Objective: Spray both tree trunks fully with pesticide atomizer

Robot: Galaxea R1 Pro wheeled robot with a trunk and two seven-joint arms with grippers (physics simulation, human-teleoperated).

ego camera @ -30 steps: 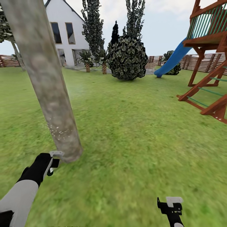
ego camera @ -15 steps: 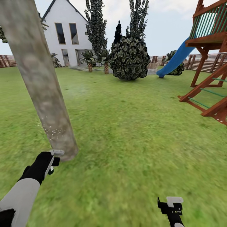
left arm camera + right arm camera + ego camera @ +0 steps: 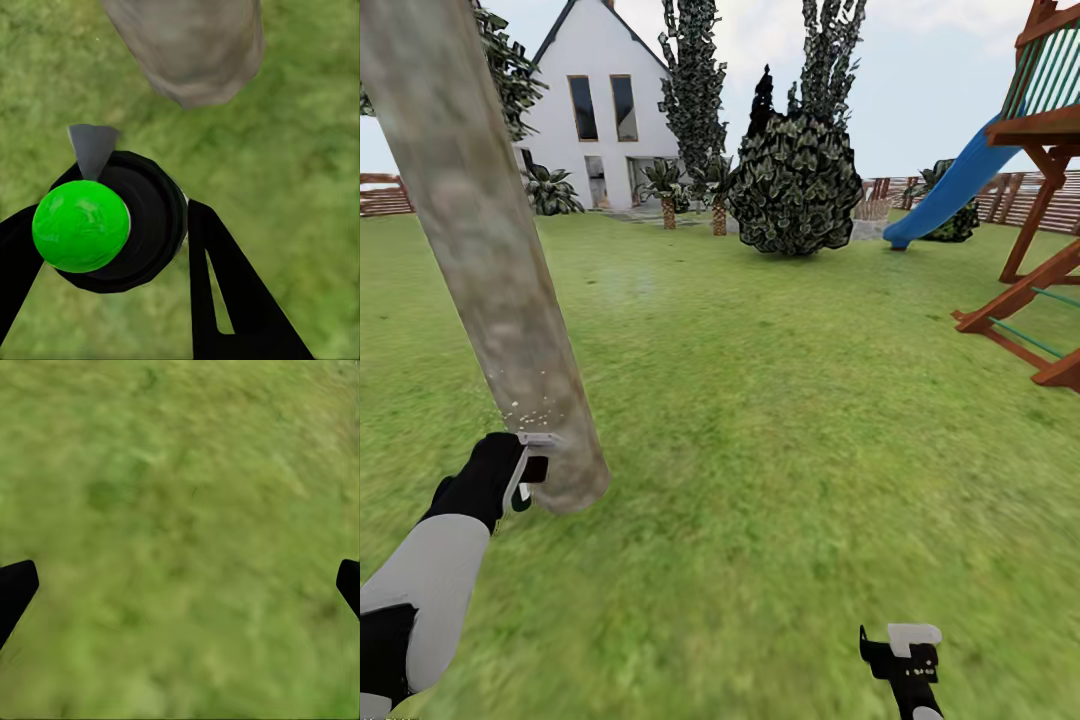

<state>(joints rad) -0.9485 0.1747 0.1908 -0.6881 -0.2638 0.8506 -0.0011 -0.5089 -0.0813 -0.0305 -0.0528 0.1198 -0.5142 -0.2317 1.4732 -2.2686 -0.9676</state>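
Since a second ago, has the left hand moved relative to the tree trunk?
Yes. The left hand has risen slightly up the tree trunk, from level with its base to just below the white specks. The whole view has also shifted rightward, so the camera turned.

Mottled grey-tan tree trunk (image 3: 490,270), green-and-black atomizer (image 3: 105,225), blue slide (image 3: 950,195).

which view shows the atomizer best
The left wrist view: the atomizer, black with a green cap, sits up close between the left tool's fingers, near the tree trunk. The head view gives a small glimpse of it at that tool, beside the trunk base. The right wrist view shows grass.
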